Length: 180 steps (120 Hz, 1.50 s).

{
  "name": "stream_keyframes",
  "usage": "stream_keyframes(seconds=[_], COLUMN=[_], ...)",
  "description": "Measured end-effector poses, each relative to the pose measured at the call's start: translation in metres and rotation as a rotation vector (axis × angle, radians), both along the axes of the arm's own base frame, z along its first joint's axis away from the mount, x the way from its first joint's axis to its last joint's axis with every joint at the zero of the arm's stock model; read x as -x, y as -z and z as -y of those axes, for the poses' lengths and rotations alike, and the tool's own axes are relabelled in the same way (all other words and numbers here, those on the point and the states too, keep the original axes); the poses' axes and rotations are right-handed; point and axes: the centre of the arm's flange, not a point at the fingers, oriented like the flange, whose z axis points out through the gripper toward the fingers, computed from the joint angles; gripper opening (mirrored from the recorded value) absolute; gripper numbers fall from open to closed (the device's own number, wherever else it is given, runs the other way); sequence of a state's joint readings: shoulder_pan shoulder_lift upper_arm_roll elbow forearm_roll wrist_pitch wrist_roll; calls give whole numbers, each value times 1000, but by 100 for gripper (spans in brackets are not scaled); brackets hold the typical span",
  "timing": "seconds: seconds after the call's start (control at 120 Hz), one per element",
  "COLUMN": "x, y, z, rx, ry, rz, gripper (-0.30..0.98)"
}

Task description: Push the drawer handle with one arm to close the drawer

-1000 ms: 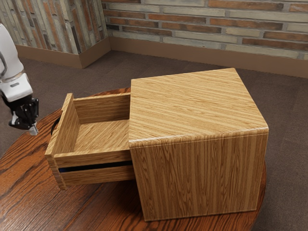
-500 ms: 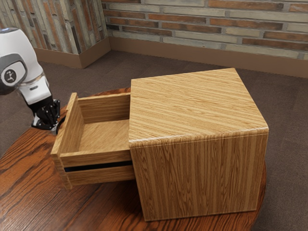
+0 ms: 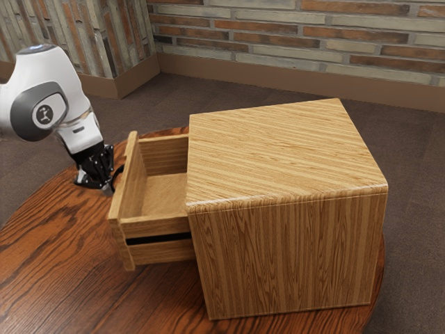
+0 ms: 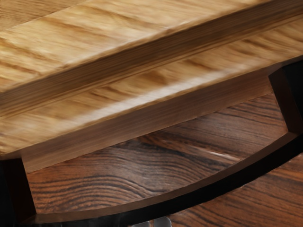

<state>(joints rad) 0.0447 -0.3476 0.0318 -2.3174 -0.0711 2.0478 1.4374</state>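
My gripper [image 3: 108,188] is at the outer side of the drawer front [image 3: 124,202], its fingertips together beside the black handle [image 3: 117,174]. The drawer stands partly out of the wooden cabinet [image 3: 285,156], and its inside holds nothing. In the wrist view the curved black handle [image 4: 199,194] bows out from the drawer front [image 4: 142,101]. The tips of my gripper [image 4: 153,222] show side by side against the handle's outer edge, with nothing between them.
Cabinet and drawer are on a round, dark wooden table [image 3: 55,257]. Behind lie a grey-brown floor [image 3: 268,97] and a brick wall [image 3: 299,35].
My gripper has moved toward the exterior view's right and come up to the handle. The drawer has slid the same way, partway into the cabinet, which has stayed in place.
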Motion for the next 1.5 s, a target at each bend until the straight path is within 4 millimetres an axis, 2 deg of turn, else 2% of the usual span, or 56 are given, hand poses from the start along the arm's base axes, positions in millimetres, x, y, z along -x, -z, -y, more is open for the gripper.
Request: stream_keyframes(seconds=[0.475, 0.633, 0.833, 1.1, 1.25, 1.35, 1.4, 1.5], x=[-50, -57, -63, -82, -83, -74, -64, -38], y=[-4, 3, 3, 1, 1, -1, -18, -65], z=[50, 62, 83, 114, 112, 113, 102, 65], rx=[26, 46, 77, 108, 121, 126, 126, 112], ry=[14, 1, -8, -8, -37, -50, -72, -143], rz=[35, 32, 48, 69, 71, 66, 77, 90], gripper=[-10, -10, -10, -10, -11, -10, -10, -10])
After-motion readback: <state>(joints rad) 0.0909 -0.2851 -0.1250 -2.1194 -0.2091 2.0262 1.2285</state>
